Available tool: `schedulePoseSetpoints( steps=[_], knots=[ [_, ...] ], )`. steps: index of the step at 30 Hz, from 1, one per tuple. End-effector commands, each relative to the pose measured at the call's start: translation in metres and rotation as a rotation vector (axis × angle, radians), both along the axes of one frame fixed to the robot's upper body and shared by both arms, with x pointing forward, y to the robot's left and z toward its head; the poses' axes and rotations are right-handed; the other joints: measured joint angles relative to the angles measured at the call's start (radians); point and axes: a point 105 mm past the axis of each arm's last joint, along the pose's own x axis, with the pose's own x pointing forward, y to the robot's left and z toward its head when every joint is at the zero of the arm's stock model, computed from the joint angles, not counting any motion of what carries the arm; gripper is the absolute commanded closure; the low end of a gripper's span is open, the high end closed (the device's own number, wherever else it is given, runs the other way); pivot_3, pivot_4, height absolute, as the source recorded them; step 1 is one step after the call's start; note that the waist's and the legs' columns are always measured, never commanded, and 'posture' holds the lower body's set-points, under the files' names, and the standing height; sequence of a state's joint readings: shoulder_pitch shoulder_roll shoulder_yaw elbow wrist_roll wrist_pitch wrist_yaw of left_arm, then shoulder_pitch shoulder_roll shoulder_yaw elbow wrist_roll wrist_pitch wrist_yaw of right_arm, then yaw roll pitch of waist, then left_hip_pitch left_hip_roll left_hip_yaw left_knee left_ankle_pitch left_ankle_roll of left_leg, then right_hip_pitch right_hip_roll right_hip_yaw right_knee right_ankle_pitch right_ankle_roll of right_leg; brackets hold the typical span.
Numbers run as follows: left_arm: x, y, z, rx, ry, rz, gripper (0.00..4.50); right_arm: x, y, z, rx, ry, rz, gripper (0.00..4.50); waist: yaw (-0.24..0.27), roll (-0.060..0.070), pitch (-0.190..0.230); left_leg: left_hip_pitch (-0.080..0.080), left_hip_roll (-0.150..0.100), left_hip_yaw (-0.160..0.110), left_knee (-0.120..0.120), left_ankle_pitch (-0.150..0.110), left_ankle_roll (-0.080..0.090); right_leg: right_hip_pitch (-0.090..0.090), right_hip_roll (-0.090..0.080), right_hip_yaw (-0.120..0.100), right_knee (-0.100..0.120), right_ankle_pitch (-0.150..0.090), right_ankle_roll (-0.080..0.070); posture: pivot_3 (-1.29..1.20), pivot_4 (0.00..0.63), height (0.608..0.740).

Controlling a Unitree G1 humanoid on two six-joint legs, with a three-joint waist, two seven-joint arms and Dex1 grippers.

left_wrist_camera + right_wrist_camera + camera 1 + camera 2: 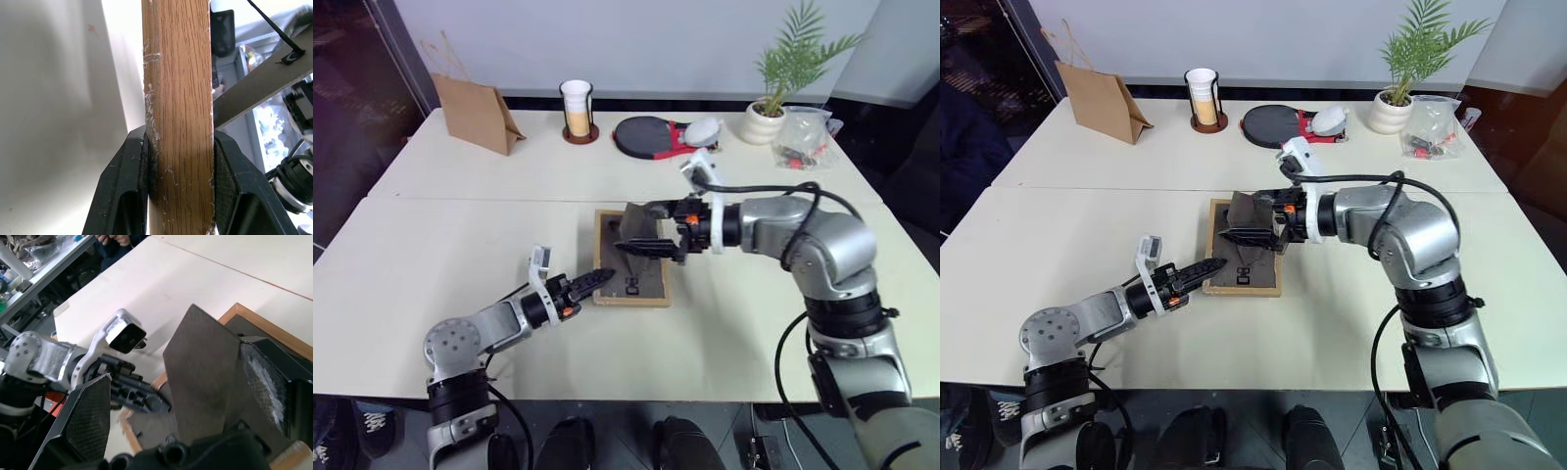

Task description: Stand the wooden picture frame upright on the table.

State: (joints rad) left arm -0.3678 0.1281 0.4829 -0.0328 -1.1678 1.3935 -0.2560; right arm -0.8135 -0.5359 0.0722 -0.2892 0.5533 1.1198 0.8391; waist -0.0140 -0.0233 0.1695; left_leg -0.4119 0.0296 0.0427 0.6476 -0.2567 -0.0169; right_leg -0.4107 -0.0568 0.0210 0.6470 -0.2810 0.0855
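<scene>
— Where's the wooden picture frame (632,259)?
— Mid-bench (460,235), back panel up, just near of the seam.
— Left end effector (594,281)?
— Clamped on the frame's near-left edge.
— Right end effector (651,235)?
— Spread wide around the raised back stand (205,372); whether it grips, I can't tell.

One wooden picture frame (632,259), one paper bag (476,113), one potted plant (767,120), one cup (577,108), two end effectors on one surface (489,220).

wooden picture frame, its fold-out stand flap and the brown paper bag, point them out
light-wood rectangular picture frame (603,257), left eye view, left wooden rail
dark grey stand flap (203,377), right wrist view, flap face
brown paper bag (475,113), left eye view, front side
</scene>
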Motion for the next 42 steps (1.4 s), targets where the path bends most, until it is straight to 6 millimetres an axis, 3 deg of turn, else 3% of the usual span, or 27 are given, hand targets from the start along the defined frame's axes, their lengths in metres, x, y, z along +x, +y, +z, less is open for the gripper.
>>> schedulePoseSetpoints(
  steps=[1, 3, 5, 9, 12, 17, 20, 23, 35, 38, 42],
  knots=[
    [0.004, 0.001, 0.013, -0.028, -0.049, 0.008, 3.46, -0.007, -0.005, 0.011, -0.011, -0.089, 0.002, 0.03, -0.002, 0.0, 0.0, 0.0, 0.0, 0.0, 0.0, 0.0, 0.0, 0.0, 0.0, 0.0, 0.0, 0.0, 0.0, 0.0, 0.15, 0.74],
    [0.003, 0.001, 0.015, -0.028, -0.057, 0.002, 3.46, 0.002, -0.017, 0.015, -0.019, -0.114, -0.053, 0.03, -0.003, 0.0, 0.0, 0.0, 0.0, 0.0, 0.0, 0.0, 0.0, 0.0, 0.0, 0.0, 0.0, 0.0, 0.0, 0.0, 0.15, 0.74],
    [0.001, 0.0, 0.017, -0.028, -0.067, -0.012, 3.46, 0.013, -0.038, 0.017, -0.122, -0.25, -0.115, 0.03, 0.001, 0.0, 0.0, 0.0, 0.0, 0.0, 0.0, 0.0, 0.0, 0.0, 0.0, 0.0, 0.0, 0.0, 0.0, 0.0, 0.15, 0.74],
    [-0.005, 0.0, 0.025, -0.041, -0.089, -0.038, 3.46, 0.039, -0.082, 0.02, -0.403, -0.637, -0.202, 0.03, 0.003, 0.0, 0.0, 0.0, -0.002, 0.001, 0.0, 0.0, 0.001, 0.001, -0.001, 0.0, -0.002, 0.0, 0.0, 0.0, 0.15, 0.74],
    [-0.007, -0.001, 0.03, -0.063, -0.096, -0.051, 3.46, 0.053, -0.097, 0.011, -0.616, -0.959, -0.153, 0.03, -0.003, 0.0, 0.0, 0.0, -0.002, 0.003, 0.001, 0.0, 0.001, 0.001, -0.001, 0.001, -0.002, 0.0, 0.0, 0.0, 0.15, 0.74],
    [-0.011, -0.002, 0.032, -0.073, -0.085, -0.072, 3.46, 0.054, -0.08, -0.018, -0.734, -1.387, 0.076, 0.03, -0.007, 0.0, 0.0, 0.002, 0.001, 0.005, 0.001, 0.001, -0.001, 0.001, 0.006, 0.003, -0.001, 0.0, 0.001, 0.0, 0.15, 0.74],
    [-0.013, -0.003, 0.032, -0.073, -0.079, -0.082, 3.46, 0.053, -0.071, -0.031, -0.728, -1.514, 0.173, 0.03, -0.008, 0.0, 0.0, 0.002, 0.002, 0.005, 0.001, 0.006, -0.009, 0.0, 0.008, 0.004, 0.001, 0.0, 0.001, 0.0, 0.15, 0.74],
    [-0.013, -0.004, 0.034, -0.074, -0.079, -0.086, 3.46, 0.051, -0.058, -0.03, -0.664, -1.639, 0.211, 0.03, -0.005, 0.0, 0.001, 0.003, 0.002, 0.005, 0.001, 0.007, -0.011, 0.0, 0.008, 0.005, 0.002, 0.0, 0.001, 0.0, 0.15, 0.74],
    [-0.018, -0.005, 0.036, -0.081, -0.068, -0.073, 3.46, 0.057, -0.02, -0.037, -0.548, -1.816, 0.302, 0.03, -0.003, 0.0, 0.001, 0.003, 0.002, 0.004, 0.001, 0.008, -0.012, 0.0, 0.008, 0.005, 0.002, 0.0, 0.0, 0.0, 0.15, 0.74],
    [-0.02, -0.007, 0.036, -0.084, -0.066, -0.069, 3.46, 0.06, -0.018, -0.037, -0.548, -1.82, 0.303, 0.68, -0.003, 0.0, 0.001, 0.003, 0.002, 0.004, 0.002, 0.008, -0.012, 0.001, 0.008, 0.005, 0.002, 0.0, 0.0, 0.0, 0.15, 0.74],
    [-0.022, -0.007, 0.035, -0.085, -0.064, -0.064, 3.46, 0.063, -0.018, -0.035, -0.544, -1.825, 0.302, 2.58, -0.003, 0.0, 0.001, 0.003, 0.002, 0.004, 0.002, 0.008, -0.012, 0.001, 0.008, 0.005, 0.002, 0.0, 0.0, 0.0, 0.15, 0.74]
  ],
)
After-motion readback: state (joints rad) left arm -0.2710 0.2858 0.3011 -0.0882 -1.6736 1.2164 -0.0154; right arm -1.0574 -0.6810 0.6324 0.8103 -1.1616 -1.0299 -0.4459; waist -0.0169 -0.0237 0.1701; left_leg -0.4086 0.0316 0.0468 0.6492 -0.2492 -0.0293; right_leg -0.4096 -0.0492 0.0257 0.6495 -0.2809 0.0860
